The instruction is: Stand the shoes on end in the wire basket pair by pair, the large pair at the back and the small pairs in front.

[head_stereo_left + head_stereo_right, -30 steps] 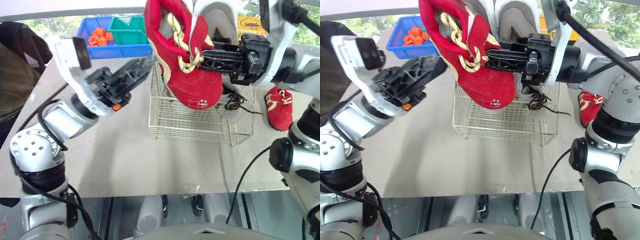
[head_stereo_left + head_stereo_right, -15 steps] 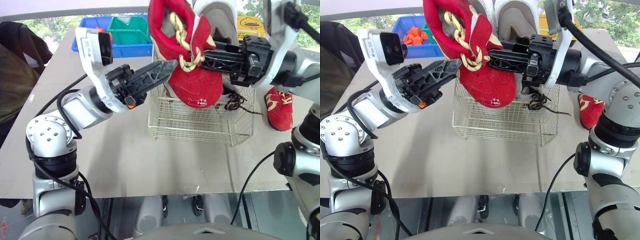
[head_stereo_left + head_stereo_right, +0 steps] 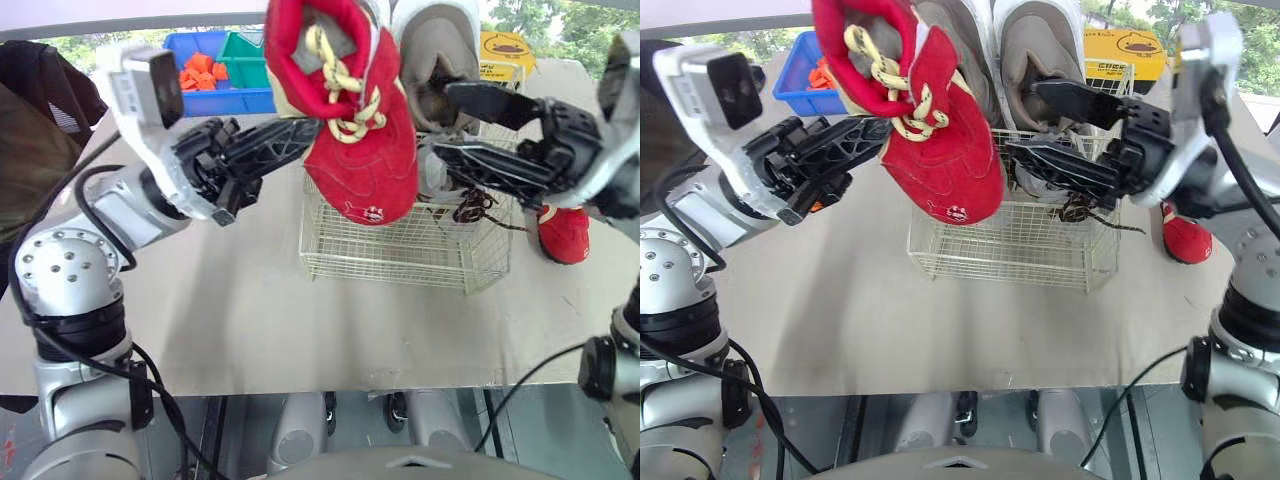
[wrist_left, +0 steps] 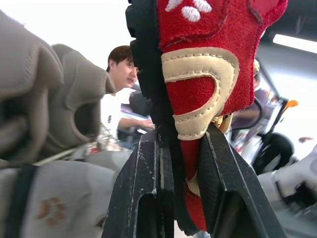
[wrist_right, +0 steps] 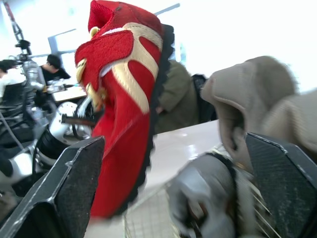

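Your large grey pair (image 3: pixel 435 40) stands at the wire basket's (image 3: pixel 400 250) twelve o'clock. Your left gripper (image 3: pixel 305 130) clamps one red shoe (image 3: pixel 365 150) over the basket. Your right gripper (image 3: pixel 443 120) gapes empty, and the second red shoe (image 3: pixel 562 232) lies at the basket's three o'clock.

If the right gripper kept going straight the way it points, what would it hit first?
Probably the red shoe that the left gripper holds up, just ahead of the right gripper, jaws open; the grey shoes stand close beside that line, though.

Pair (image 3: pixel 436 70) in basket (image 3: pixel 400 256), shoe (image 3: pixel 365 150) above, another shoe (image 3: pixel 562 232) right
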